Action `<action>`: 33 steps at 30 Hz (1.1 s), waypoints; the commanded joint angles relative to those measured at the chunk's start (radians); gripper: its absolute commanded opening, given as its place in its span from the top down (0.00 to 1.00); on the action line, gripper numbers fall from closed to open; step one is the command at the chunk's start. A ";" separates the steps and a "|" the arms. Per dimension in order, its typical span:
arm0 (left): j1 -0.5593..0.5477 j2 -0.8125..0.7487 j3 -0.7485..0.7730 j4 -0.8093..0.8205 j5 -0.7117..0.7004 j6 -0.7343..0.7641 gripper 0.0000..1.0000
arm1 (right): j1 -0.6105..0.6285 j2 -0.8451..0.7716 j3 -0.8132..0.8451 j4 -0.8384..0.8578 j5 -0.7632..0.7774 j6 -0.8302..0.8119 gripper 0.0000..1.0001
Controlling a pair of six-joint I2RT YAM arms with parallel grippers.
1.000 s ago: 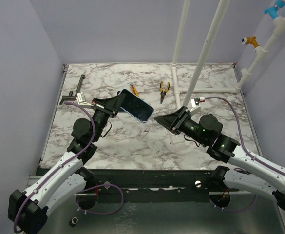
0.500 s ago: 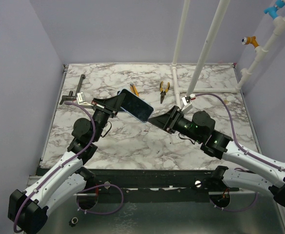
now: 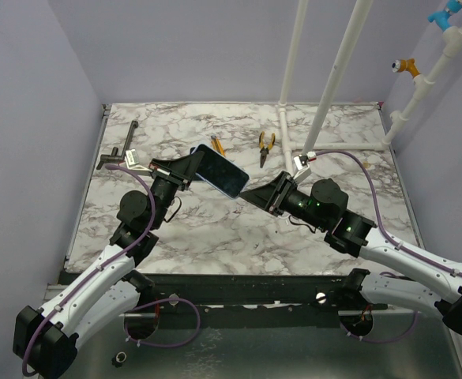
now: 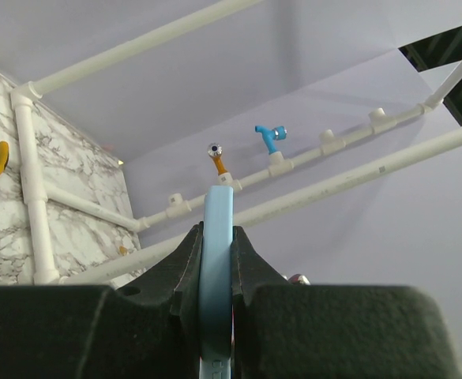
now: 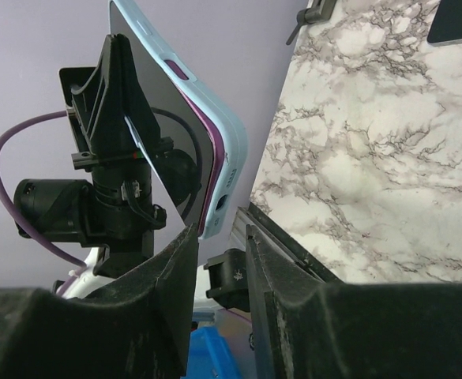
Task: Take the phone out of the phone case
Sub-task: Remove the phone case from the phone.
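Observation:
A phone with a dark screen sits in a light blue case (image 3: 221,174), held tilted above the marble table. My left gripper (image 3: 185,167) is shut on its left end; in the left wrist view the case's blue edge (image 4: 216,260) stands clamped between the two black fingers. My right gripper (image 3: 253,195) is open, its tips just right of and below the case's free right end, apart from it. In the right wrist view the case (image 5: 215,150) shows above the open fingers (image 5: 185,268), a purple rim between case and screen.
Yellow-handled pliers (image 3: 267,145) and a small yellow tool (image 3: 217,145) lie behind the phone. A dark metal bar tool (image 3: 118,148) lies at the back left. White pipes (image 3: 335,79) rise from the table's back right. The table's side walls are lilac.
My right gripper moved left toward the case's free end, from about a second ago to half a second ago, then stayed. The left arm and the phone have not moved.

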 commanded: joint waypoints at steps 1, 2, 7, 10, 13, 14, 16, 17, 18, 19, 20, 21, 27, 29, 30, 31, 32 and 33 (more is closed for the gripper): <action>-0.003 -0.005 0.050 0.056 -0.018 -0.005 1.00 | 0.008 0.009 0.023 0.010 -0.010 0.000 0.67; -0.003 -0.006 0.049 0.056 -0.018 -0.005 1.00 | 0.007 0.009 0.025 0.009 -0.010 0.002 0.67; -0.003 -0.005 0.051 0.056 -0.016 -0.002 1.00 | 0.008 0.014 0.024 0.007 -0.009 0.005 0.71; -0.003 -0.006 0.049 0.056 -0.019 0.001 1.00 | 0.008 0.005 0.018 0.010 -0.005 0.006 0.71; -0.003 -0.005 0.048 0.056 -0.019 -0.002 1.00 | 0.008 0.001 0.016 0.004 -0.001 0.007 0.71; -0.002 -0.006 0.048 0.056 -0.019 -0.003 1.00 | 0.008 0.002 0.016 0.005 -0.001 0.008 0.71; -0.003 -0.005 0.048 0.056 -0.018 -0.005 1.00 | 0.007 0.002 0.013 0.006 -0.001 0.010 0.71; -0.003 -0.005 0.050 0.056 -0.016 -0.005 1.00 | 0.008 0.003 0.012 0.004 -0.001 0.010 0.71; -0.003 -0.005 0.050 0.056 -0.016 -0.004 1.00 | 0.008 0.003 0.013 0.005 -0.001 0.011 0.72; -0.003 -0.006 0.049 0.055 -0.018 -0.002 1.00 | 0.008 0.005 0.013 0.004 -0.002 0.011 0.72; -0.003 -0.007 0.048 0.056 -0.019 0.000 1.00 | 0.008 0.006 0.012 0.005 -0.003 0.013 0.72; -0.003 -0.009 0.048 0.056 -0.019 0.000 1.00 | 0.008 0.005 0.012 0.004 -0.003 0.013 0.72; -0.003 -0.010 0.046 0.056 -0.018 -0.003 1.00 | 0.008 0.014 0.016 0.000 -0.002 0.015 0.75; -0.003 -0.011 0.049 0.056 -0.016 -0.004 1.00 | 0.007 0.015 0.016 -0.003 -0.003 0.016 0.75; -0.002 -0.010 0.047 0.056 -0.016 -0.003 1.00 | 0.008 0.016 0.017 -0.006 -0.003 0.016 0.75; -0.003 -0.012 0.049 0.056 -0.015 -0.004 1.00 | 0.008 0.016 0.017 -0.008 -0.004 0.017 0.76; -0.003 -0.011 0.051 0.056 -0.013 -0.005 1.00 | 0.008 0.017 0.017 -0.009 -0.004 0.017 0.76; -0.002 -0.011 0.051 0.056 -0.012 -0.006 1.00 | 0.008 0.019 0.017 -0.010 -0.004 0.019 0.76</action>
